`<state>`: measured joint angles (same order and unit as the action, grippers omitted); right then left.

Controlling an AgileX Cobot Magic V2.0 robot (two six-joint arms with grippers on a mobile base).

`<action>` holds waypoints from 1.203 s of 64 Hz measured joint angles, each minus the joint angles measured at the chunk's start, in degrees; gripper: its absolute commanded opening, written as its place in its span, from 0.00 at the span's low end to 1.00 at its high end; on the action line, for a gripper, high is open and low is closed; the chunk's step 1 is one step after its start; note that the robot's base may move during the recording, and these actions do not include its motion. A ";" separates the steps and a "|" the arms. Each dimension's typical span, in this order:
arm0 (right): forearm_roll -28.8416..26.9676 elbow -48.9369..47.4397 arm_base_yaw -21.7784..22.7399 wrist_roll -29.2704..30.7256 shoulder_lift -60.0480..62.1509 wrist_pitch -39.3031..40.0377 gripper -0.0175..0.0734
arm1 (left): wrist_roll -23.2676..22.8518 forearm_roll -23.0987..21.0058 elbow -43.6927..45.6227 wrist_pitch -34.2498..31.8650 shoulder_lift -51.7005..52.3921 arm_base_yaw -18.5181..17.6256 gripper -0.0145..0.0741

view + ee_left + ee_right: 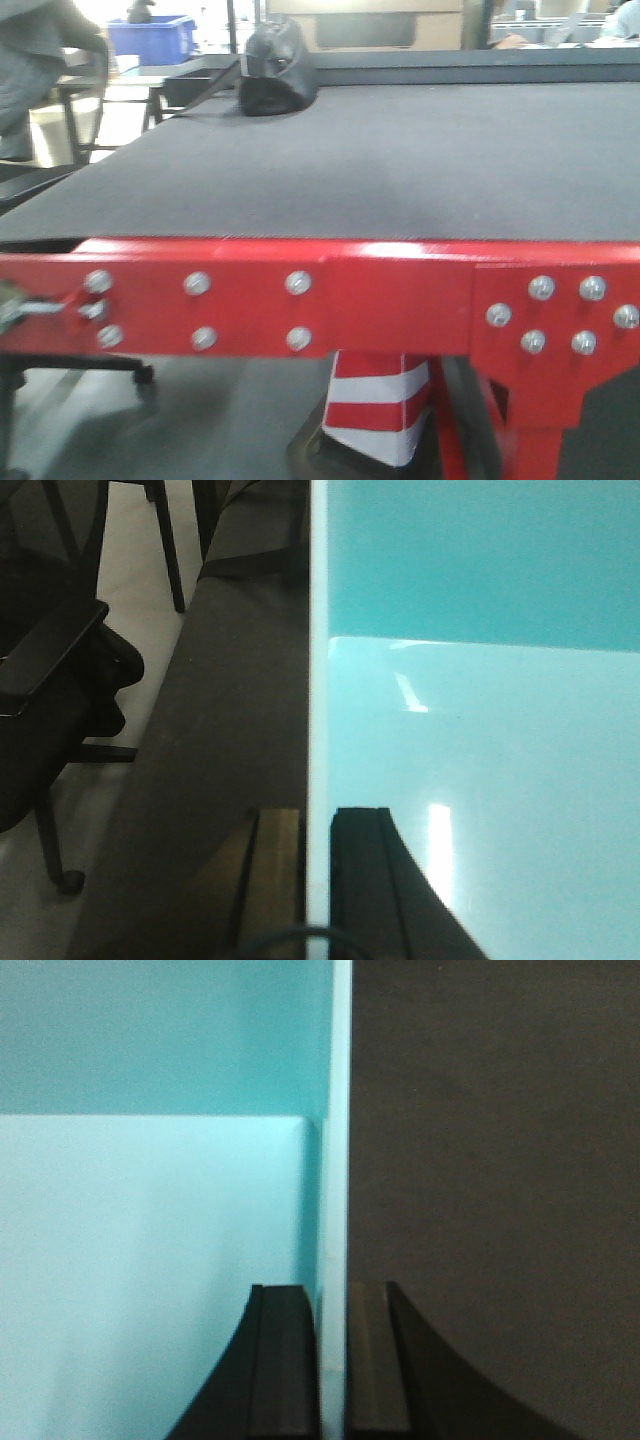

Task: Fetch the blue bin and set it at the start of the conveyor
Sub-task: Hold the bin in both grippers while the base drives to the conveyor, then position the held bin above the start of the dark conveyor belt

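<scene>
Left gripper (318,880) and right gripper (332,1360) each pinch a bin (480,780) wall, belt (490,1160) below them; thin pinch may slip, tilting bin.

Pale aqua, matte dark grey and glossy red are dominating.
The blue bin (480,780) is showing pale aqua, lighter on its floor and deeper on its far wall, with white glints. The conveyor start (350,150) is showing a dark grey belt, its frame (400,290) glowing red with silver bolts (298,283). A cone (375,400) is wearing red and white stripes, a far bin (150,38) is showing royal blue, and the left tool (318,820) and right tool (333,1295) are showing black.
</scene>
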<state>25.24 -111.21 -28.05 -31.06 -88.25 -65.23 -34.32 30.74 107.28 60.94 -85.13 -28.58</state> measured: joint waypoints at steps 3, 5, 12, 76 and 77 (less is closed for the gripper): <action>0.00 0.00 0.00 0.00 0.00 0.00 0.02 | 0.00 0.00 0.00 0.00 0.00 0.00 0.04; 0.00 0.00 0.00 0.00 0.00 0.00 0.02 | 0.00 0.00 0.00 0.00 0.00 0.00 0.04; 0.00 0.00 0.00 0.00 0.00 0.00 0.02 | 0.00 0.00 0.00 0.00 0.00 0.00 0.04; 0.00 0.00 0.00 0.00 0.00 0.00 0.02 | 0.09 0.00 0.00 0.00 0.00 0.00 0.04; 0.00 0.00 0.00 0.00 0.00 0.00 0.02 | 0.09 0.00 0.00 0.00 0.00 0.00 0.04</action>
<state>25.24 -111.21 -28.05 -31.06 -88.25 -65.23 -34.23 30.74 107.28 60.94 -85.13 -28.58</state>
